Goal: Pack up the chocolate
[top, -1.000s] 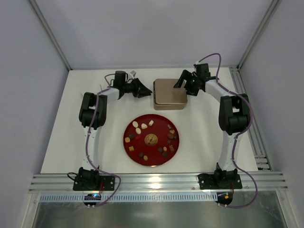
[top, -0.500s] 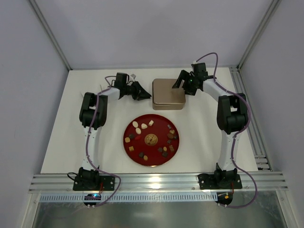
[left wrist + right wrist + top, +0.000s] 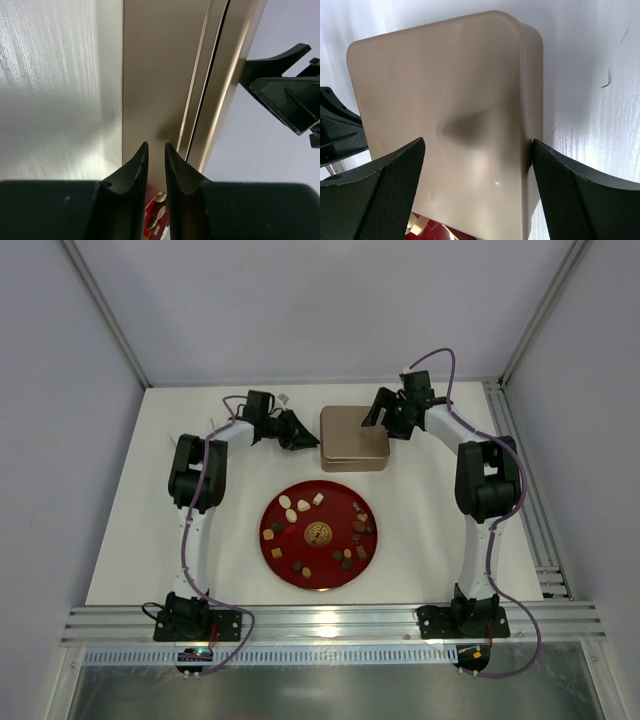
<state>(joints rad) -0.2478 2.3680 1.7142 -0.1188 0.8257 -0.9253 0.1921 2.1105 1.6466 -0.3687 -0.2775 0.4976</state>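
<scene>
The chocolate (image 3: 289,504) lies as several small brown, tan and cream pieces on a round red plate (image 3: 325,508) mid-table. Behind the plate sits a closed tan tin (image 3: 354,435). My left gripper (image 3: 305,432) points at the tin's left side. Its fingers (image 3: 142,165) are barely apart with nothing between them, and the tin's lid seam (image 3: 215,75) is just ahead. My right gripper (image 3: 376,412) hangs wide open over the tin's lid (image 3: 450,90). One right finger (image 3: 555,175) rests against the tin's side wall and the other is above the lid.
A sliver of the red plate with pale chocolates shows under the tin's near edge (image 3: 420,225). The white tabletop is bounded by an aluminium rail (image 3: 330,620) in front and a rail (image 3: 525,490) at right. Enclosure walls stand behind.
My right gripper has crept back and left over the tin and narrowed slightly. The tin sits a touch further left. My left fingers have drawn closer together.
</scene>
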